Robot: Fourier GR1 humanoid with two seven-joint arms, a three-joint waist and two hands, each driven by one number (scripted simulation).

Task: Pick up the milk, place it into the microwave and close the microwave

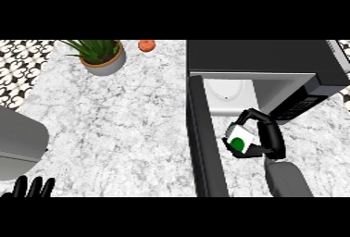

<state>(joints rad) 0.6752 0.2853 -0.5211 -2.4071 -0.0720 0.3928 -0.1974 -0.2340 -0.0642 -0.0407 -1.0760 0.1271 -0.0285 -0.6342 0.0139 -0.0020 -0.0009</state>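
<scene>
Now | right hand (268, 139) grips milk (240, 140) | green round label, no legible text

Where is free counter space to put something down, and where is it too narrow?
Free: the wide marble stretch between the potted plant and the open microwave door. Crowded: right of that door, where the right robot hand holds the milk before the microwave.

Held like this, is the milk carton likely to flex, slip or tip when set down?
The milk, boxy and flat-sided in the right hand, probably stays stiff. Its smooth faces might slip. Tilted now, it could tip on the microwave floor unless squared.
</scene>
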